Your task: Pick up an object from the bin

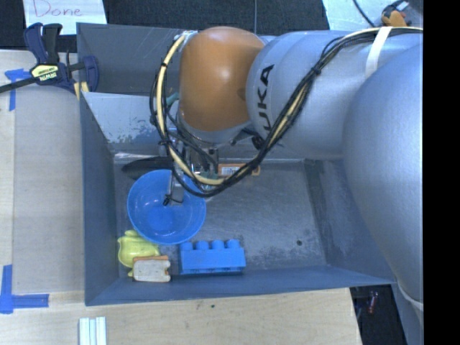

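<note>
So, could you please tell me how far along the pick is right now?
Done: the gripper is down inside the bin, at the upper rim of the blue bowl. In hand: nothing visibly lifted; the bowl sits on the floor. Left: securing a thing and raising it out. The blue block and yellow toy lie untouched by the near wall.

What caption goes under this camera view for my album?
Gripper over a blue bowl, beside a yellow toy and a blue block in the grey bin.

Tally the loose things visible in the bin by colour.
Blue: 2, a bowl and a studded block
Yellow: 1, a small toy
Tan: 1, a small flat piece
Black: 1, an object by the bowl's upper rim
Orange-brown: 1, an edged piece by the bowl's upper rim
Total: at least 6 in view
</note>
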Available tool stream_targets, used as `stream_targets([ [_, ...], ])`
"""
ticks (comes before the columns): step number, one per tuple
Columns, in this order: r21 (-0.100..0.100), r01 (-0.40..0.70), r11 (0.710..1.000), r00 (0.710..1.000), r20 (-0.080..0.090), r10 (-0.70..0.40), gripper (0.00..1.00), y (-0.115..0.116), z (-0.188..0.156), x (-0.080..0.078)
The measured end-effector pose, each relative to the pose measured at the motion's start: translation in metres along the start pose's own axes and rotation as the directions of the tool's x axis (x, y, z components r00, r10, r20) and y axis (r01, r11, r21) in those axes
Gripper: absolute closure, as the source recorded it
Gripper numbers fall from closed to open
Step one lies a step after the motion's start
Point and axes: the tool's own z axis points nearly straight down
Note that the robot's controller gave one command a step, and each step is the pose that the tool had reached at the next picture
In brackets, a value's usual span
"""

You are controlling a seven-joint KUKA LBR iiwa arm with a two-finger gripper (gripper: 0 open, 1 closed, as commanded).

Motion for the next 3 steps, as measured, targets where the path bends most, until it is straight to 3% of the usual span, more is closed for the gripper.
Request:
stream_targets([
  [1,0.000,0.000,1.000,1.000,0.000,0.000,0.00,0.000,0.000,0.000],
  [2,-0.003,-0.131,0.991,0.991,0.005,0.131,0.00,0.028,-0.004,-0.024],
  [3,0.000,0.271,0.963,0.963,0.004,-0.271,0.00,0.014,0.037,-0.014],
])
